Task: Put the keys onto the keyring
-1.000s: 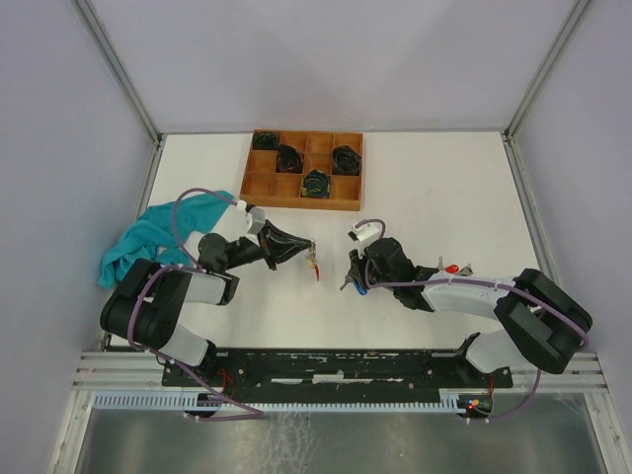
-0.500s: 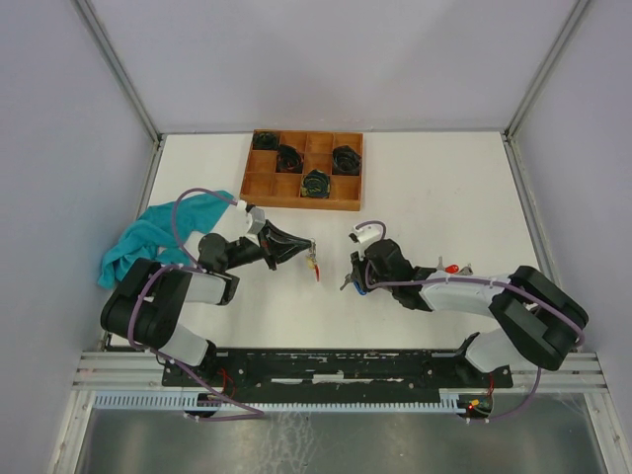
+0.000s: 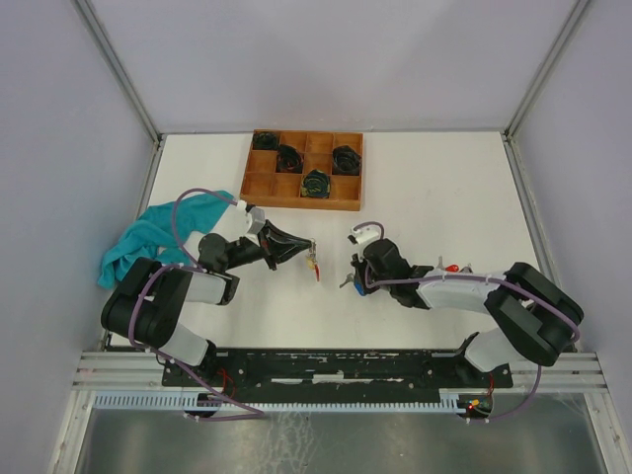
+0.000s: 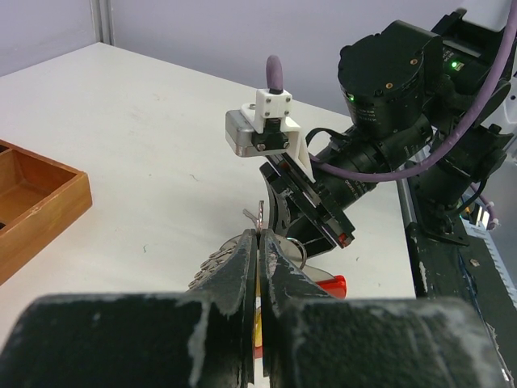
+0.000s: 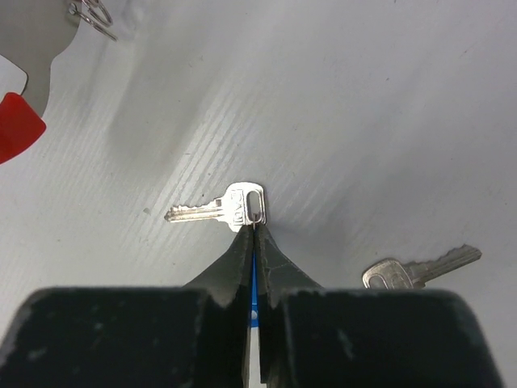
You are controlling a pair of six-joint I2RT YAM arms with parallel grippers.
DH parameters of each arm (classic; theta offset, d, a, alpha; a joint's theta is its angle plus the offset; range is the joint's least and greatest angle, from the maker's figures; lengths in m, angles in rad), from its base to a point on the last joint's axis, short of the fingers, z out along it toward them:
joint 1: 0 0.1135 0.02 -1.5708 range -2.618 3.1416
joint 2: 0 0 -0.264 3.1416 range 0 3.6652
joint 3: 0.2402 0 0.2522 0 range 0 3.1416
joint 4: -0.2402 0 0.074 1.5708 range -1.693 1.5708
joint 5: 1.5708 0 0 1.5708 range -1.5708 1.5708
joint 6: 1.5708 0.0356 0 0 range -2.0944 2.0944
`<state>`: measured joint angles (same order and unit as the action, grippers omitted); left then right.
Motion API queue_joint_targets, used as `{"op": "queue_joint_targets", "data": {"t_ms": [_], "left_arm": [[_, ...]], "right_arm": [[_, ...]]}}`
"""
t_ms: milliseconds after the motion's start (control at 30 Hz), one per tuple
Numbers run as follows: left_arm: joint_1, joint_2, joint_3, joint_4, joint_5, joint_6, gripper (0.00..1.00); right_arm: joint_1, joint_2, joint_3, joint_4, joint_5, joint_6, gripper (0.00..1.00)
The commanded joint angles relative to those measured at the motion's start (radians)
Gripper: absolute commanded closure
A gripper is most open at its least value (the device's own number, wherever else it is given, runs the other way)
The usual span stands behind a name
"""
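On the white table (image 3: 444, 188), just right of centre in the top view, the silver key (image 5: 230, 208) is shown lying flat. In the right wrist view its blade points left and its slotted head touches the tips of the right gripper (image 5: 253, 229). That gripper's jaws are seen pressed almost together with only a sliver of the blue tag (image 5: 253, 295) between them, so the tag is judged to be what is pinched. A second key (image 5: 416, 269) lies apart to the right, untouched. The left gripper (image 4: 259, 238) is held above the table, its jaws clamped on a thin metal part of what is taken to be the keyring (image 3: 314, 259), from which a red tag (image 5: 16, 129) hangs. The two grippers are near each other but apart.

Handling: the key is judged light, rigid and smooth. It lies so flat that little edge is offered to a finger, and slipping or swivelling in a pinch is to be expected. A hold on the head or on the plastic tag, with the hole left clear for the ring, is judged best. The tag is probably softer and less slippery than the metal.

Compared with the view one second before, the right gripper's jaws are found drawn together and the right arm shifted slightly toward the centre. The left arm and the keyring are unchanged.
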<state>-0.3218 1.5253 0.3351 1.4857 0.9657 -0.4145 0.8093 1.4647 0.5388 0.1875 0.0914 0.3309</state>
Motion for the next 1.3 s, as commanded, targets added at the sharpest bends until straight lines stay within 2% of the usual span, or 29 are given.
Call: {"op": "queue_joint_targets", "data": {"t_ms": [0, 67, 200, 367, 600, 800, 1167, 1267], "left_arm": [[0.007, 0.001, 0.004, 0.110, -0.007, -0.038, 0.97], [0.006, 0.000, 0.005, 0.110, -0.006, -0.038, 0.97], [0.006, 0.000, 0.005, 0.109, -0.004, -0.038, 0.97], [0.006, -0.001, 0.005, 0.109, -0.004, -0.038, 0.97], [0.006, -0.002, 0.007, 0.105, 0.000, -0.038, 0.97], [0.006, 0.001, 0.011, 0.104, 0.005, -0.040, 0.97], [0.007, 0.001, 0.013, 0.107, 0.012, -0.045, 0.97], [0.007, 0.001, 0.012, 0.108, 0.013, -0.045, 0.97]], "right_arm": [[-0.002, -0.014, 0.065, -0.064, 0.023, -0.027, 0.98], [-0.002, -0.028, 0.105, -0.145, 0.023, -0.041, 0.99], [-0.002, -0.036, 0.225, -0.416, 0.003, -0.078, 0.99], [-0.002, 0.025, 0.405, -0.747, -0.017, -0.121, 0.99], [-0.002, 0.131, 0.576, -1.025, -0.045, -0.166, 0.99], [-0.002, 0.183, 0.655, -1.117, -0.068, -0.216, 0.99], [-0.002, 0.457, 0.876, -1.129, -0.082, -0.285, 0.99], [-0.002, 0.500, 0.912, -1.120, -0.086, -0.291, 0.93]]}}
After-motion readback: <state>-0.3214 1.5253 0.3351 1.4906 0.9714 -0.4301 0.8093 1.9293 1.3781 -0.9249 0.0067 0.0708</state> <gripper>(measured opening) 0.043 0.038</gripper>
